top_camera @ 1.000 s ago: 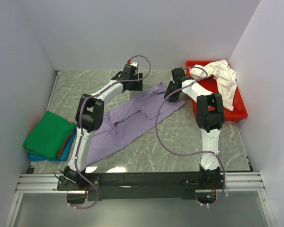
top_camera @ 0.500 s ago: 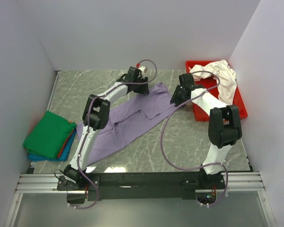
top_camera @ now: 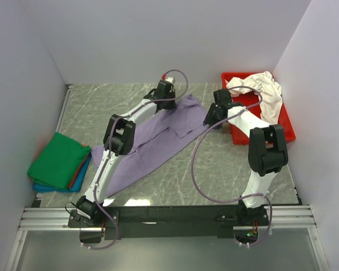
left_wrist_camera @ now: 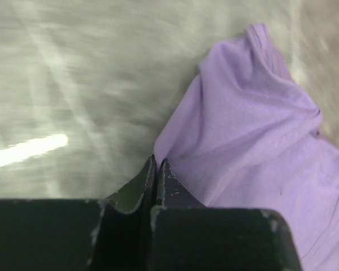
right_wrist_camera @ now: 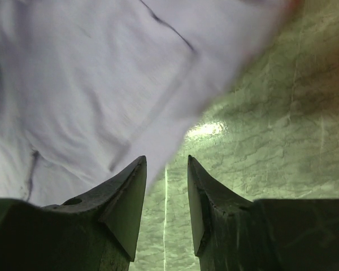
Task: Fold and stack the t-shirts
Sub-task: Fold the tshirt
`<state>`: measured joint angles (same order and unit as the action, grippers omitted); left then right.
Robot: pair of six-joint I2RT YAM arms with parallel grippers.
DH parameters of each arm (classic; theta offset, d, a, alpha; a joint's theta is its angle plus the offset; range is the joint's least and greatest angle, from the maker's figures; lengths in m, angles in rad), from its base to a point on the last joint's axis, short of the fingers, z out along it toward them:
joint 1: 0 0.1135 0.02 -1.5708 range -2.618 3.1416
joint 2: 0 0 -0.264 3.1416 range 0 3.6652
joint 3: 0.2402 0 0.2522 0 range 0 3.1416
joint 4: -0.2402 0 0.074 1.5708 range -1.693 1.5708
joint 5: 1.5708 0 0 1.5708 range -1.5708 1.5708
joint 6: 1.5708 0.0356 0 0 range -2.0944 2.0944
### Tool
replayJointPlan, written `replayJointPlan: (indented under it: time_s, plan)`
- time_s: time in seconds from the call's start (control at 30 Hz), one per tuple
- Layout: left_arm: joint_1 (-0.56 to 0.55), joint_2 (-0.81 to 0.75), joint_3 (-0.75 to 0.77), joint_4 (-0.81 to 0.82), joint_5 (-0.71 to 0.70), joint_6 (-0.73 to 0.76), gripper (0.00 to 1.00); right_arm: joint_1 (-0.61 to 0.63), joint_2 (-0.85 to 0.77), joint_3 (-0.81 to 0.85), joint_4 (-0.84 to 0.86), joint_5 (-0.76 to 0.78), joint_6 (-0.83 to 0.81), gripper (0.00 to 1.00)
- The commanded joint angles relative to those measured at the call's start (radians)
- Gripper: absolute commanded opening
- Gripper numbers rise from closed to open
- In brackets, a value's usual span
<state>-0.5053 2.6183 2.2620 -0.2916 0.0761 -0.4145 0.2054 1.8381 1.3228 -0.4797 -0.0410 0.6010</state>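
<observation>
Lavender t-shirt (top_camera: 158, 141): spread diagonally on marble table (top_camera: 226, 169); soft, light, limp, likely to sag and drag. Left gripper (left_wrist_camera: 157, 169): closed at shirt's far edge, pinch unconfirmed. Right gripper (right_wrist_camera: 165, 164): open, empty, at shirt's opposite edge. Grasp at corners or hems, not mid-panel.

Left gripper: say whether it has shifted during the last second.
Yes. The left gripper moved rightward in the top view, toward the rigid red plastic tray.
</observation>
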Motion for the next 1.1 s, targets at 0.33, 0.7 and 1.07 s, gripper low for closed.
replayJointPlan:
  time_s: [0.33,0.7,1.07]
  plan:
    - [0.313,0.026,0.024,0.025,-0.116,-0.435,0.21,0.017,0.043,0.079,0.019,-0.026,-0.017,0.43]
    - [0.318,-0.222,-0.143,0.092,-0.036,-0.322,0.82,0.132,0.06,0.09,0.026,-0.034,-0.015,0.44]
    - [0.246,-1.006,-0.961,-0.191,-0.527,-0.641,0.82,0.519,-0.181,-0.187,0.209,0.039,0.161,0.43]
